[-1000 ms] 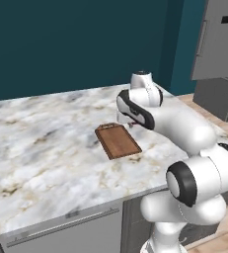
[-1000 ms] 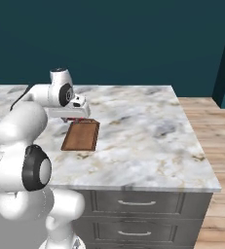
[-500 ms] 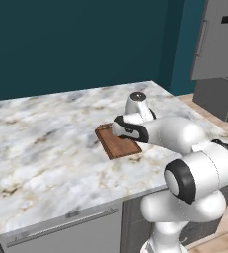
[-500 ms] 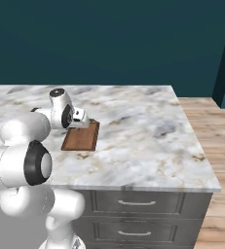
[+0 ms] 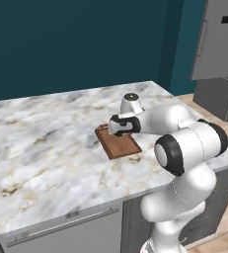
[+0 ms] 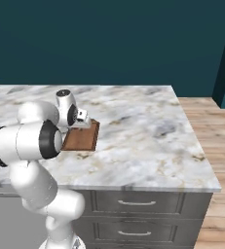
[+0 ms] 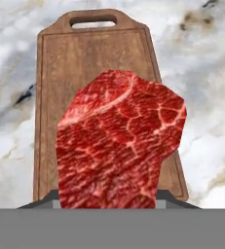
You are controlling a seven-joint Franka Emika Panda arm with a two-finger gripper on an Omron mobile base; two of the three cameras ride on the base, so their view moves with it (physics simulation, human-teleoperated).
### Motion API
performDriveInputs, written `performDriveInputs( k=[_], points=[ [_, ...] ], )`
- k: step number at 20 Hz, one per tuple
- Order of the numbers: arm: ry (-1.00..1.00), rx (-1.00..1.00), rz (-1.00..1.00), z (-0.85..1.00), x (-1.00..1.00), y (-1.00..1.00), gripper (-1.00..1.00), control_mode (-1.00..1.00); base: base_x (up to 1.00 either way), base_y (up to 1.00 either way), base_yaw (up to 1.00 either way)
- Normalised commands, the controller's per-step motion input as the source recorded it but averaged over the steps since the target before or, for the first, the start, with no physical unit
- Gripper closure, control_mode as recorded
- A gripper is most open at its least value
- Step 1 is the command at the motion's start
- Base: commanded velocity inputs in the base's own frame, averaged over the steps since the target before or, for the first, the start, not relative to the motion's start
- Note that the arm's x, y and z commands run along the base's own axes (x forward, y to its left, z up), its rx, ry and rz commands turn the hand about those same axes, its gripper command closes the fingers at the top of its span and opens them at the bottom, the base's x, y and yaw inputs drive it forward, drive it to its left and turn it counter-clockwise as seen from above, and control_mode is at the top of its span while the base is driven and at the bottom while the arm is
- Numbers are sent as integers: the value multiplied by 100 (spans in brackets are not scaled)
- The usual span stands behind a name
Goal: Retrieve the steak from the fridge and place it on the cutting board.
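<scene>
Clamped on the steak, the gripper sits near the centre in the left base view, low over the cutting board; in the hand view the marbled red meat rises from the bottom centre of the frame between the finger tips, covering most of the lower board; whether the steak touches the wood cannot be told. Left to right in the left base view: the marble counter spreads across the left half; the board lies at centre, its long side angled toward the lower right; the fridge stands grey at the upper right corner. Seen from the right base view, the gripper hovers left of centre above the board; bare counter stretches rightward, with wooden floor at the right edge.
</scene>
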Motion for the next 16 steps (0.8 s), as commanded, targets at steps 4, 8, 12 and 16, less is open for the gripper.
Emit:
performDriveInputs(
  k=[4, 8, 12, 16],
  points=[
    [17, 0, 0, -52, 16, 0, 100, -100, 0, 0, 0],
    [0, 0, 0, -66, 0, 0, 100, -100, 0, 0, 0],
    [-6, 0, 0, -63, 0, 0, 100, -100, 0, 0, 0],
    [0, 0, 0, -55, 1, 0, 100, -100, 0, 0, 0]
  ],
)
